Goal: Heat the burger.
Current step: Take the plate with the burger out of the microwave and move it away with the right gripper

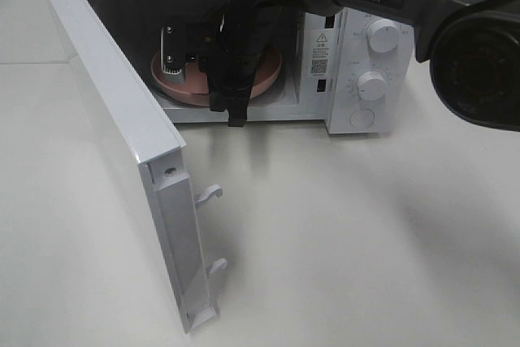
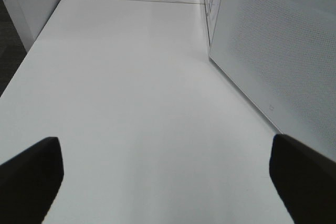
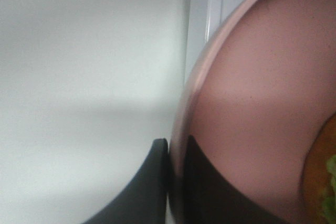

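The white microwave (image 1: 357, 46) stands at the back with its door (image 1: 122, 127) swung wide open. A pink plate (image 1: 180, 80) sits inside the cavity. My right gripper (image 1: 230, 103) reaches into the opening and is shut on the plate's front rim. In the right wrist view its fingers (image 3: 152, 187) pinch the rim of the plate (image 3: 252, 87), and an edge of the burger (image 3: 324, 182) with orange bun and green lettuce shows on it. My left gripper (image 2: 168, 182) is open and empty over the white table, beside the microwave's side wall (image 2: 278, 40).
The open door juts toward the front left, with two latch hooks (image 1: 208, 194) on its edge. The control knobs (image 1: 380, 36) are on the microwave's right panel. The white table (image 1: 366, 241) spreads in front.
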